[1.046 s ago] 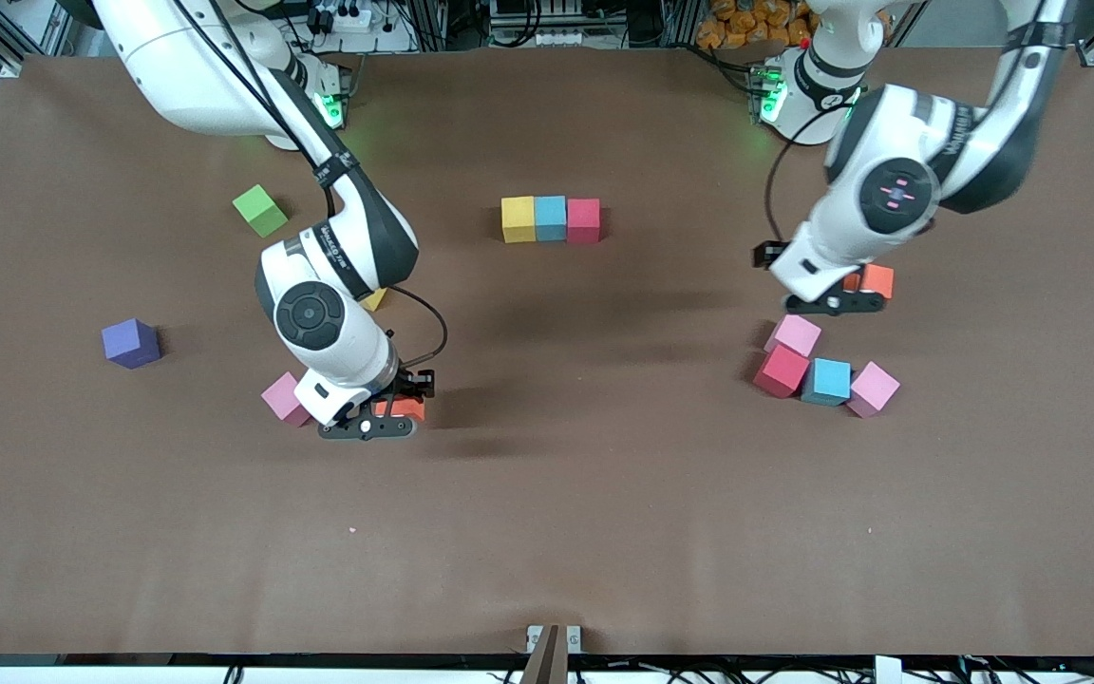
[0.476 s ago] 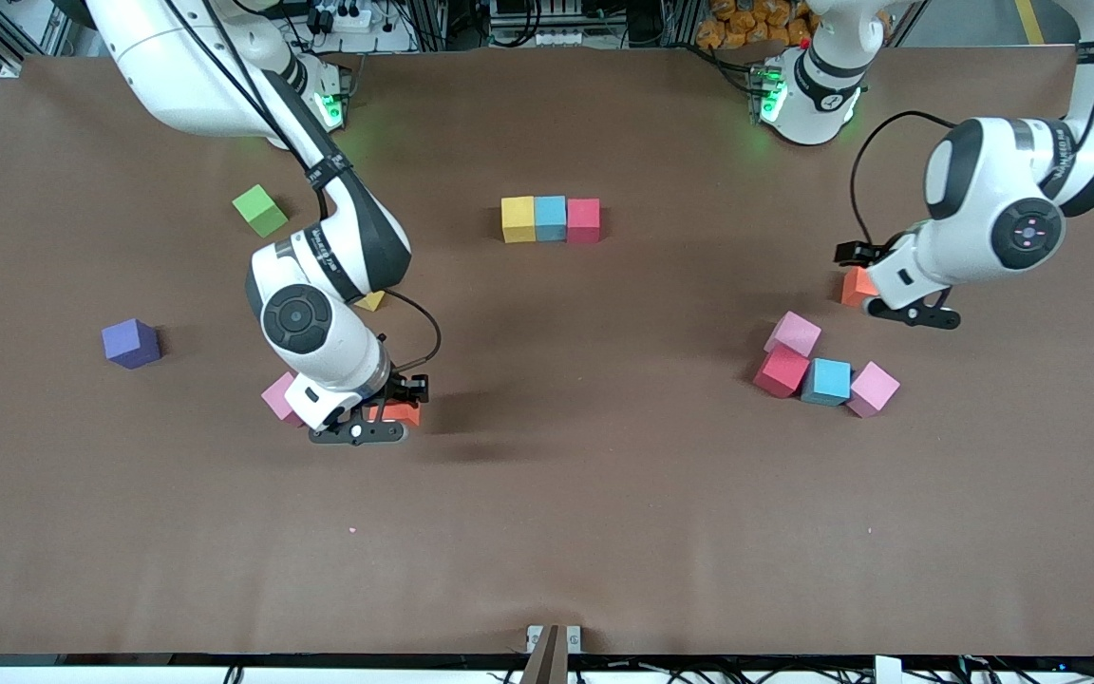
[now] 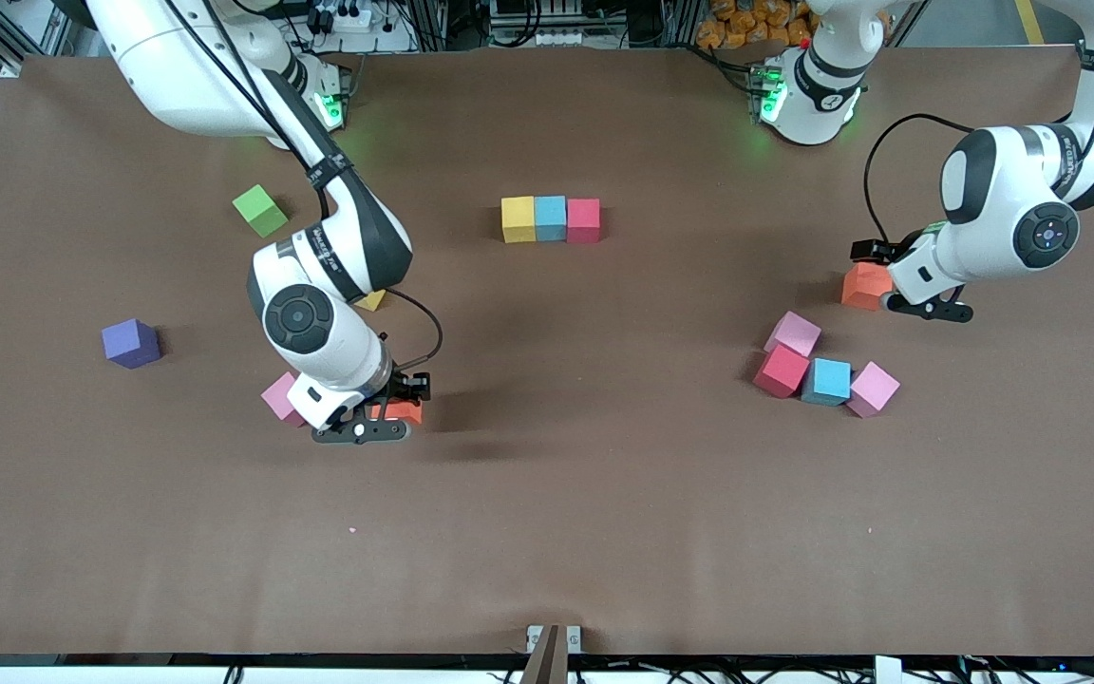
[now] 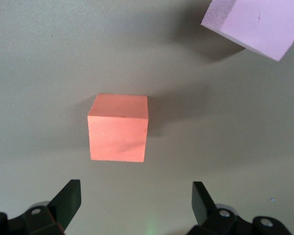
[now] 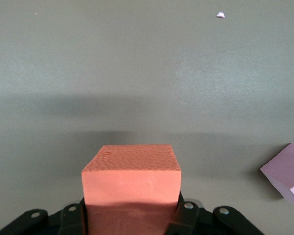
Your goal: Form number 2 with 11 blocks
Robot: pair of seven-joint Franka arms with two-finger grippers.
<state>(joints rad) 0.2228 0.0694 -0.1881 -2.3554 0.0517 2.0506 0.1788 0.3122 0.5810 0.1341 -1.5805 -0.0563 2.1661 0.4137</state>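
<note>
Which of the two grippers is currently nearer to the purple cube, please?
The right gripper. It is shut on an orange cube at the purple cube's end of the table. The left gripper, open, is beside another orange cube at the left arm's end.

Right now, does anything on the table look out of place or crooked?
Yes: the lime-green cube toward the right arm's end is the only one of its colour. The loose cluster of two pink, one red and one light blue cube sits askew, unlike the straight yellow-blue-red row.
</note>
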